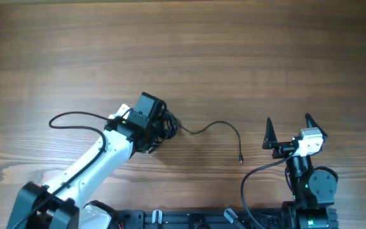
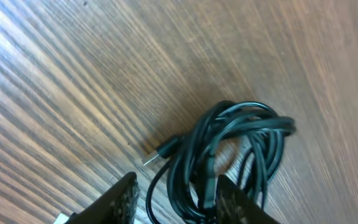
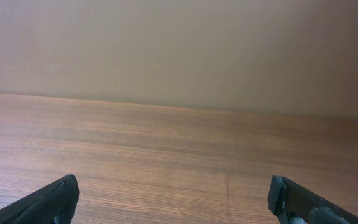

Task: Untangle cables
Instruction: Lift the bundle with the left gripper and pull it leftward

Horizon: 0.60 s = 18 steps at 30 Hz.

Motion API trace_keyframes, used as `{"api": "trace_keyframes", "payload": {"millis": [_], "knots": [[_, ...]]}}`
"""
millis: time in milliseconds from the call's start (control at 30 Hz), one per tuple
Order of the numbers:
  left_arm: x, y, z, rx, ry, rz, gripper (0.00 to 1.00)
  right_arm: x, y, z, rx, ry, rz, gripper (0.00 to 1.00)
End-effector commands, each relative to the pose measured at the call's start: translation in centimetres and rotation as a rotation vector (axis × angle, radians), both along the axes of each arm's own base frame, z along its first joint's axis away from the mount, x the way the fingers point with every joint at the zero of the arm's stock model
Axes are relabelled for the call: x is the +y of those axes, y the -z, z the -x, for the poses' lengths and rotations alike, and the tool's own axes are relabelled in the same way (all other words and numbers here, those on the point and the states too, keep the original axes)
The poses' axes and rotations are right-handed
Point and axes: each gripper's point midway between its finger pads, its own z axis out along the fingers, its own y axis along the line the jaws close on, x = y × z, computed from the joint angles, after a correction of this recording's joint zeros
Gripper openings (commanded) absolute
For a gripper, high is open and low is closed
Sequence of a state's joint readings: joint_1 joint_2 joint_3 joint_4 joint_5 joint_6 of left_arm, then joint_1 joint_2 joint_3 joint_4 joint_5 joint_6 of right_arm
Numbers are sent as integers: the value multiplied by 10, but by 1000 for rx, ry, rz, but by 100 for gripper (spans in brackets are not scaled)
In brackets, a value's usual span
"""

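The cables (image 1: 169, 125) are a small black clump at mid-table, with one thin strand (image 1: 221, 125) trailing right to a plug tip (image 1: 241, 159). In the left wrist view the cables (image 2: 241, 124) are looped coils with a metal plug (image 2: 157, 154) poking out to the left. My left gripper (image 2: 176, 186) straddles the near part of the clump. The right finger (image 2: 232, 202) touches the strands, and a narrow gap shows beside the left finger (image 2: 120, 199). My right gripper (image 1: 289, 119) stands wide open to the right of the plug tip, with only bare wood between its fingers (image 3: 173, 186).
A thicker black wire (image 1: 75, 117) arcs from the left arm across the table's left side. Another wire (image 1: 253, 178) loops beside the right arm's base. A black rail (image 1: 189, 219) runs along the front edge. A beige wall (image 3: 179, 50) rises behind the table.
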State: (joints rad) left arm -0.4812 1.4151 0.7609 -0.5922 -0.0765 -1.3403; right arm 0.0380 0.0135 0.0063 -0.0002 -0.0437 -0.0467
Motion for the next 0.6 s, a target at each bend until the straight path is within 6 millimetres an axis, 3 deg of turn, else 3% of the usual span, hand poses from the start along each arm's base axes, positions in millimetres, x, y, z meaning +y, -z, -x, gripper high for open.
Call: {"api": "trace_keyframes", "payload": {"millis": [0, 167, 367, 400, 467, 567], "knots": [[-5, 21, 12, 105, -106, 47, 32, -3, -1, 0, -8, 15, 5, 100], [-7, 39, 19, 180, -157, 55, 37, -3, -1, 0, -8, 14, 5, 100], [-20, 39, 15, 159, -130, 88, 48, -3, -1, 0, -8, 15, 5, 100], [-20, 39, 14, 158, -130, 88, 43, -3, -1, 0, -8, 15, 5, 100], [-18, 36, 12, 143, -92, 82, 5, -3, -1, 0, -8, 15, 5, 100], [-11, 17, 1, 58, 31, 62, 4, -3, -2, 0, -8, 15, 5, 100]]}}
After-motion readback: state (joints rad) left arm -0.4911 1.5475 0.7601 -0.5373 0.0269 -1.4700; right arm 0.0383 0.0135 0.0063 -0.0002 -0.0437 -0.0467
